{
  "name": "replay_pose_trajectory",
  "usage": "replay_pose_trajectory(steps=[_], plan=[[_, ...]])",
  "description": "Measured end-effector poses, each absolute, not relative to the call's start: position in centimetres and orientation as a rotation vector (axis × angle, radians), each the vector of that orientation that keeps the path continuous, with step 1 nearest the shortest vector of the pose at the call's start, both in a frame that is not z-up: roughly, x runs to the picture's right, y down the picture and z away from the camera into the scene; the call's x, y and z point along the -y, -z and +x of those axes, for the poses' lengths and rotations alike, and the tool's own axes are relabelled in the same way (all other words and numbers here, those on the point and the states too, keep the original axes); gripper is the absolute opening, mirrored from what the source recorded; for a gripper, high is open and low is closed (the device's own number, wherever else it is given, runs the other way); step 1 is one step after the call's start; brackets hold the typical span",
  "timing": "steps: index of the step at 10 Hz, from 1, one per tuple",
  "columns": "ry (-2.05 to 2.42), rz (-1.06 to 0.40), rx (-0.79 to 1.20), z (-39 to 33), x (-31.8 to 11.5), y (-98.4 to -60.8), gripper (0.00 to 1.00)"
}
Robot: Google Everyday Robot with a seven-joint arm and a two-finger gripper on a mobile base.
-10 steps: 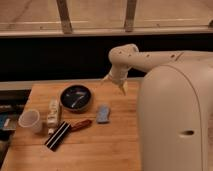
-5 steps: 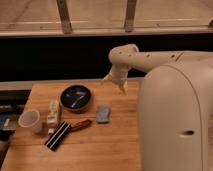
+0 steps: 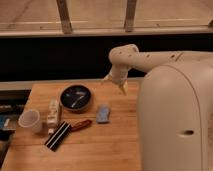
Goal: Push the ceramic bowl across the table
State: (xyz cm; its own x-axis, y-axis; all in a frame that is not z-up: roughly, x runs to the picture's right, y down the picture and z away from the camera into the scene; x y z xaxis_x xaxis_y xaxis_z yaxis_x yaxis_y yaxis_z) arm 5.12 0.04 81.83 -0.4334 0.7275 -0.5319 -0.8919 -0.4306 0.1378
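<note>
The ceramic bowl (image 3: 76, 97) is round, dark with a brownish rim and pale streaks inside. It sits on the far middle part of the wooden table (image 3: 110, 145). My gripper (image 3: 115, 84) hangs at the end of the white arm, above the table's far edge, to the right of the bowl and apart from it. It holds nothing that I can see.
A translucent white cup (image 3: 30, 120) stands at the left edge. A white packet (image 3: 53, 113), a black bar (image 3: 57, 135), a reddish-brown item (image 3: 80, 125) and a blue sponge (image 3: 103, 113) lie in front of the bowl. My white body (image 3: 175, 120) fills the right side.
</note>
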Motion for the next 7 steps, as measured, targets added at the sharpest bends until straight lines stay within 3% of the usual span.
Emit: replay_pose_trajectory(steps=[2,7], plan=[[-1.993,-0.488,-0.496,5.12,-0.05,-81.83,0.69],[-1.993,-0.488,-0.496,5.12,-0.05,-81.83,0.2]])
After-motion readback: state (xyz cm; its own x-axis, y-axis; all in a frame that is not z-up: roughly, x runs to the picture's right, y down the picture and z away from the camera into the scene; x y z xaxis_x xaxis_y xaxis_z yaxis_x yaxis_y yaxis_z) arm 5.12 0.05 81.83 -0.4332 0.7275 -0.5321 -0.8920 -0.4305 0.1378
